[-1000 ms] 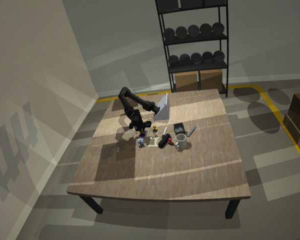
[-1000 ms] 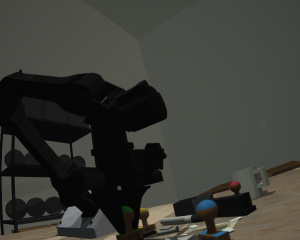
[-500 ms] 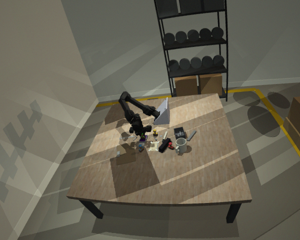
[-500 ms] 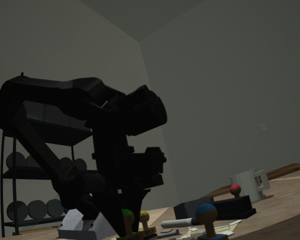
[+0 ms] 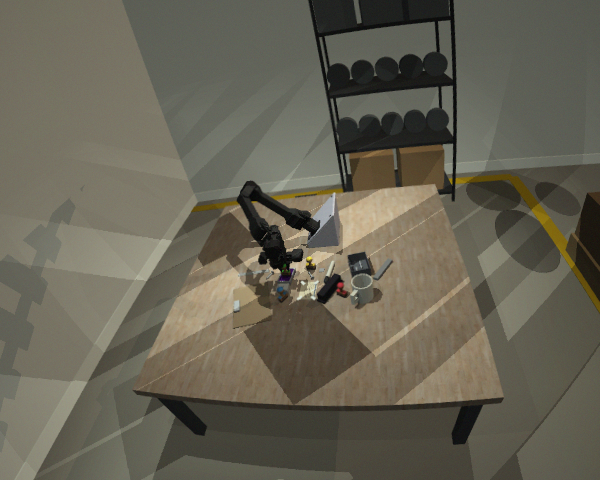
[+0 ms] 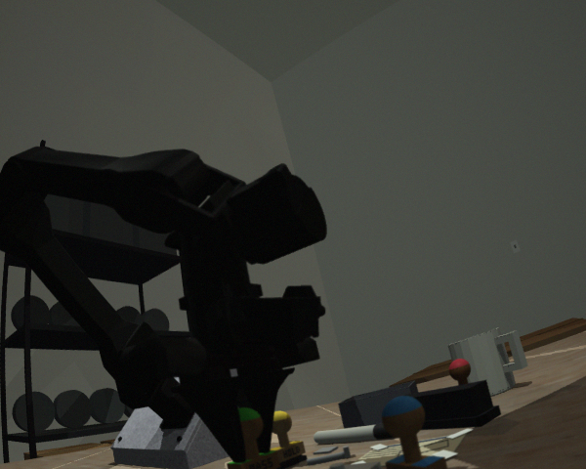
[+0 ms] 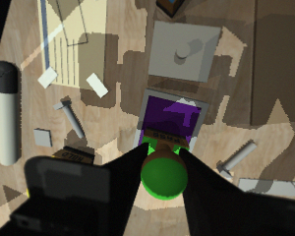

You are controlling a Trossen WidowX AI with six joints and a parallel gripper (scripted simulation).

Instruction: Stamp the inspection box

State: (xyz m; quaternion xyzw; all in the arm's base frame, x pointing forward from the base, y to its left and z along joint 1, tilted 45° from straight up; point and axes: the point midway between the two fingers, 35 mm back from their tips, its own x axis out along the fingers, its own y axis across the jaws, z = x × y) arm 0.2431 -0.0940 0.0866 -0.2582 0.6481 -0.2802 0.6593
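On the table there is a mug near a stamp with red knob, and a marker is lying near a small hammer-shaped piece.

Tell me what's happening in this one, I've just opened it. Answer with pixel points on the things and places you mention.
The arm's gripper (image 6: pixel 253 451) (image 7: pixel 163 149) is shut on the green-topped PASS stamp (image 6: pixel 250 429) (image 7: pixel 164 177), holding it at the purple ink pad (image 5: pixel 286 276) (image 7: pixel 169 115). Whether its face is touching the ink can't be made out. The card (image 5: pixel 307 290) (image 7: pixel 74 54) lies to one side, away from the stamp; whether it carries a print is unclear. The yellow-topped HOLD stamp (image 5: pixel 309 262) (image 6: pixel 283 429) stands nearby, out of the gripper.
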